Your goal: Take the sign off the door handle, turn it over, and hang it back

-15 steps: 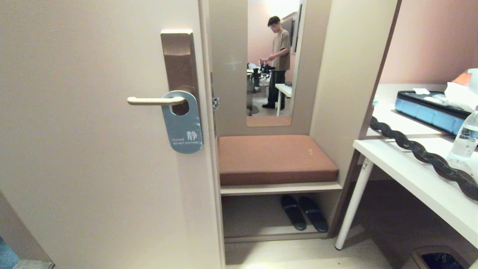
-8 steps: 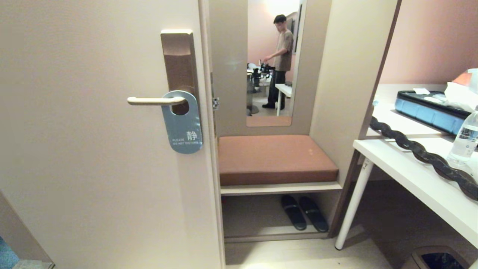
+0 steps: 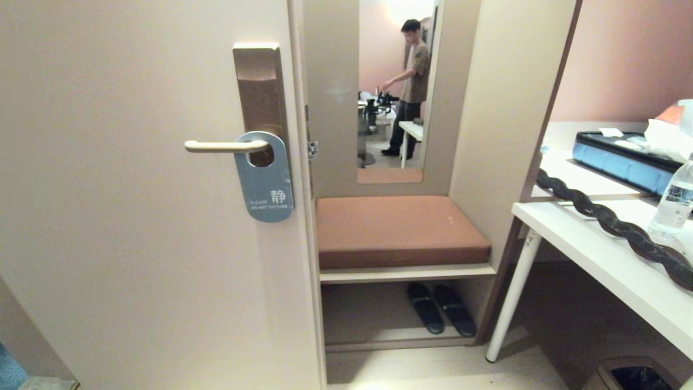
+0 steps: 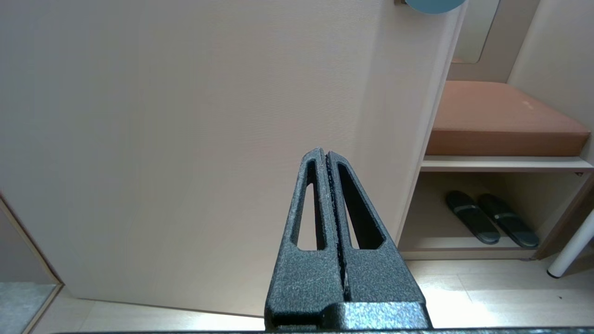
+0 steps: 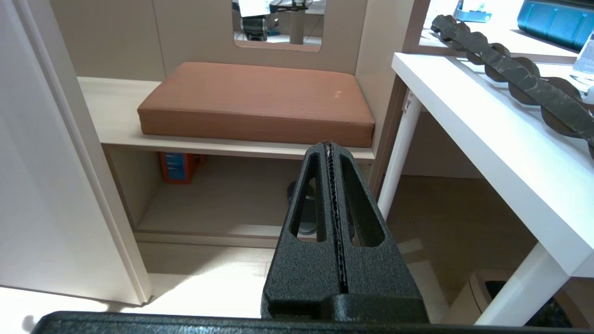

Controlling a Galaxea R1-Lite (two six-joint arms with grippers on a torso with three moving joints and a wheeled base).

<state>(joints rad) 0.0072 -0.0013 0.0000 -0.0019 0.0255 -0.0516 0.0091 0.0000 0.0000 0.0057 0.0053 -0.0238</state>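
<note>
two tools, and you have both pressed fully closed with nothing between the fingers. your left tool (image 4: pixel 328 155) sits low in front of the door (image 3: pixel 135 244), well below the sign; your right tool (image 5: pixel 329 146) sits low too, facing the cushioned bench shelf (image 5: pixel 255 99) with the white desk (image 5: pixel 487 134) to its right. neither arm shows in the head view.

outward from there, the sign (image 3: pixel 264 179) hangs on the door handle (image 3: pixel 224 145), looped over the lever close to the bronze plate (image 3: pixel 259 86), its blue-grey "do not disturb" face toward you and its lower end flat against the door. slippers (image 3: pixel 441 307) lie on the shelf under the bench, and a person (image 3: pixel 411 86) shows in the mirror on the far wall.

as i judge it, no step has begun: the sign is untouched and the take-off comes first. your next move calls for raising a tool to the sign, likely the left since it faces the door, opening it, pinching the sign's free lower edge, then sliding the hole left along the lever and off its curved end.
</note>
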